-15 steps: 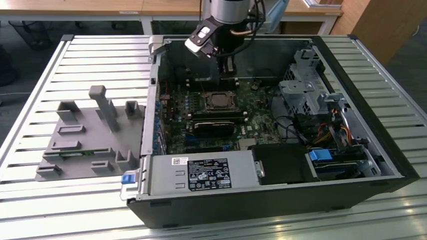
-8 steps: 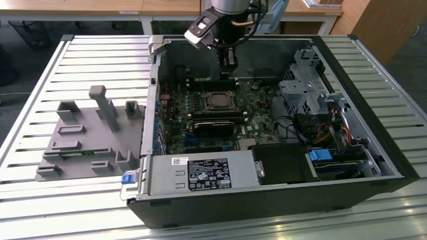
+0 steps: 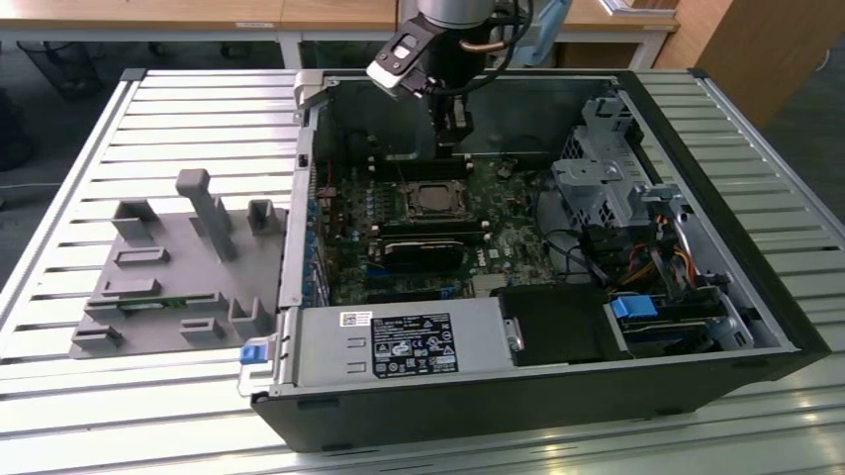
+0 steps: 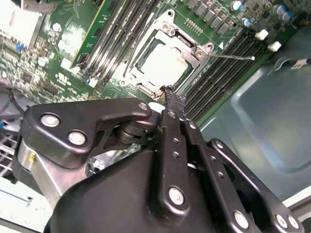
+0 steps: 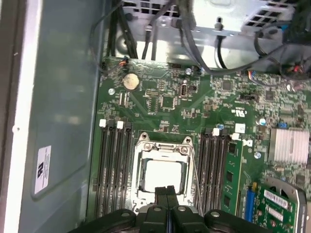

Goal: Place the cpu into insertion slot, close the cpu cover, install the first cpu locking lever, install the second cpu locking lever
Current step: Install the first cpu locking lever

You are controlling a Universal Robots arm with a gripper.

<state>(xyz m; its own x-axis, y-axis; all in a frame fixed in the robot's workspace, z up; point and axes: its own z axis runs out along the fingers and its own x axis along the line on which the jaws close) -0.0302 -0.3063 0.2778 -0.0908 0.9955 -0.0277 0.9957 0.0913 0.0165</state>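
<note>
cpu (image 5: pixel 163 174) sitting in the insertion slot (image 5: pixel 139 184) on the green board (image 5: pixel 160 97), cpu cover (image 5: pixel 163 145) lying flat around it, claw (image 5: pixel 166 190) hovering just over the slot's edge, 2 fingers (image 5: pixel 162 192) pressing together and gripping nothing, open computer case (image 3: pixel 528 396) resting on the slatted surface (image 3: pixel 198 109)

Closed cpu cover (image 5: pixel 164 144) over cpu (image 5: pixel 163 175) — gripper (image 5: pixel 166 193) pinched.

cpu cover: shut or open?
Shut. In the first wrist view the silvery cover lies flat, framing the chip, whose pale top shows through its window.
</note>
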